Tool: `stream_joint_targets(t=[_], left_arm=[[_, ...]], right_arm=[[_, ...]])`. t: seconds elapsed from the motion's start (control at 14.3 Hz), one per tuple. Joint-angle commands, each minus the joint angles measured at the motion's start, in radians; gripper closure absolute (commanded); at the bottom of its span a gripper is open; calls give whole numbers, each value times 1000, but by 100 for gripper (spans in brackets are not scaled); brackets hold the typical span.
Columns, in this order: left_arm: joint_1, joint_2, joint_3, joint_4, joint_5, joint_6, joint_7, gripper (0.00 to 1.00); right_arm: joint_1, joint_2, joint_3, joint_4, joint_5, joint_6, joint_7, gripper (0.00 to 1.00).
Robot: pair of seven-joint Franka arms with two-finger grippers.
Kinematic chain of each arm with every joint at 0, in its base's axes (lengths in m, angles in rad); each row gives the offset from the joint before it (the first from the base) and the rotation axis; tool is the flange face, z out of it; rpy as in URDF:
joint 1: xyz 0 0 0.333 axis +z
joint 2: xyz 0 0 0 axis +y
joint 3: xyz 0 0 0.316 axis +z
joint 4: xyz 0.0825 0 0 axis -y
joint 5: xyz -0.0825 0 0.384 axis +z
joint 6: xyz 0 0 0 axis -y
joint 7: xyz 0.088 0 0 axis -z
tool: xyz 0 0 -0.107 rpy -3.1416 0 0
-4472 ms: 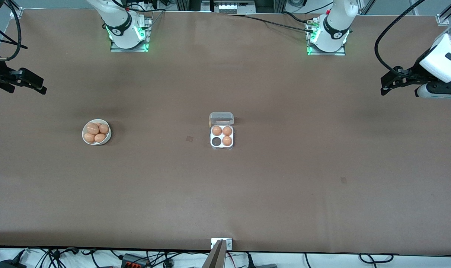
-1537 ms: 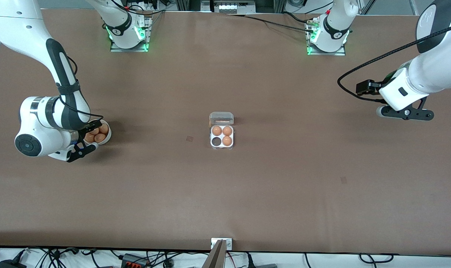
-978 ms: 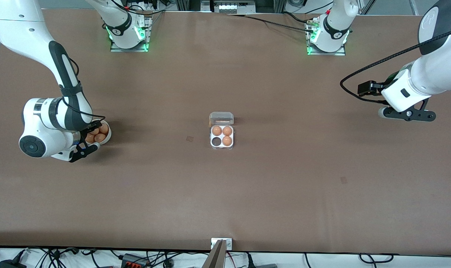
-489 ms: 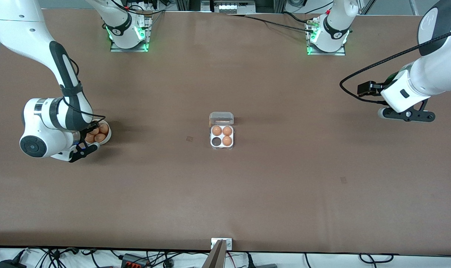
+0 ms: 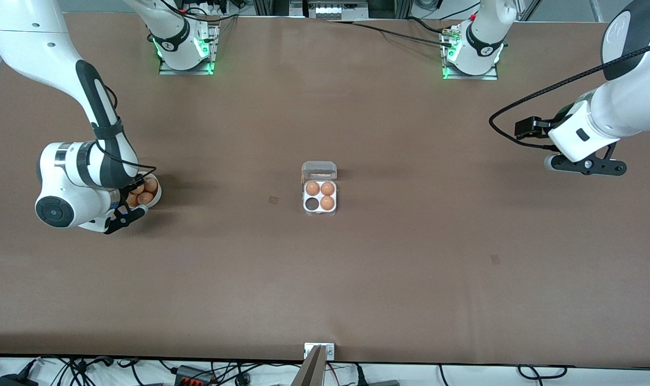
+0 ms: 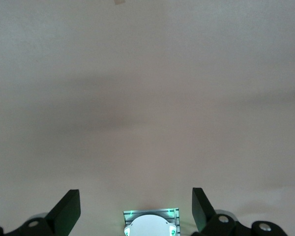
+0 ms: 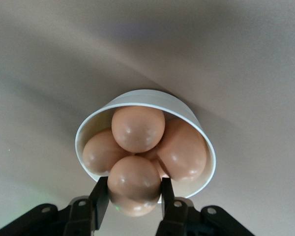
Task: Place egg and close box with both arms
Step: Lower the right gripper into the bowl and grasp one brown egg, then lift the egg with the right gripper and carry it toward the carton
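Observation:
My right gripper (image 7: 133, 196) is shut on one orange-brown egg (image 7: 134, 189) at the rim of the round white bowl (image 7: 137, 92), with other eggs (image 7: 137, 129) just below it. In the front view that gripper (image 5: 125, 206) sits at the bowl (image 5: 157, 194), toward the right arm's end of the table. The box (image 5: 319, 213) stands mid-table with its clear lid (image 5: 319, 170) swung open; three wells hold eggs and one well (image 5: 312, 203) is dark and empty. My left gripper (image 5: 585, 166) waits open over bare table near the left arm's end, nothing between its fingers (image 6: 69, 209).
Both arm bases (image 5: 184, 51) (image 5: 472, 53) stand along the table edge farthest from the front camera. The left arm's base (image 6: 151, 223) shows between the open fingers in the left wrist view. A small metal bracket (image 5: 319, 350) sits at the nearest table edge.
My right gripper has shut on an egg in the bowl and its wrist has shifted slightly toward the box. The left arm has come down a little, open.

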Motion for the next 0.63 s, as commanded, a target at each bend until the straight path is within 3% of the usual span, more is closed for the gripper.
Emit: stream_joint_targets(t=[0.0,0.28,0.56], left_arm=[[-1,4,-3,18,6,-4,19,0],[-1,3,-3,16,6,-4,17,0],[1,3,-3,16,6,-5,17,0]], right_arm=[[5,1,0,11,-5,-20,0,73],[-2,-28,0,19,7,-30,-6,81],[4,-78,1,77,85,-78,6,85]])
